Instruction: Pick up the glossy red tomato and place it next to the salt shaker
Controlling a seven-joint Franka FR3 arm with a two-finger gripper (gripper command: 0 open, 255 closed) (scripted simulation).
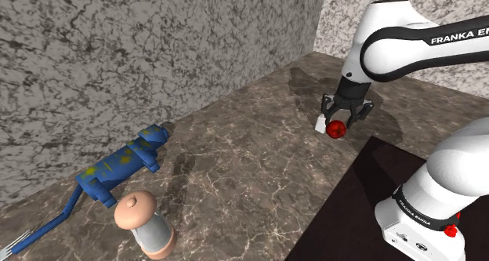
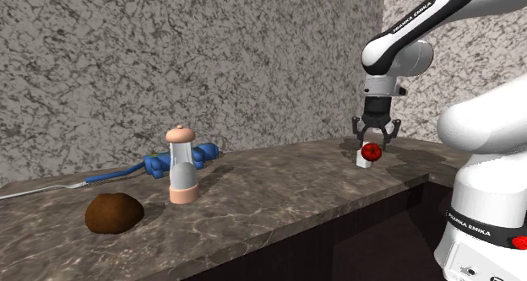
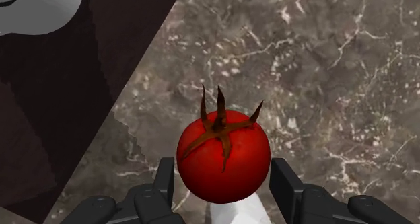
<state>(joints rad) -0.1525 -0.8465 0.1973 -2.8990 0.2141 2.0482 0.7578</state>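
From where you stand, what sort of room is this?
Most likely a kitchen: a dark marbled stone counter runs along speckled stone walls, a salt shaker stands on it, and the claw grips a red tomato.

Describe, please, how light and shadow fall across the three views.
Shoulder view: a soft dark shadow lies on the counter near the end effector, another beside the blue tool. Second exterior view: the salt shaker and brown lump cast faint shadows. Wrist view: the tomato is evenly lit, without harsh glare.
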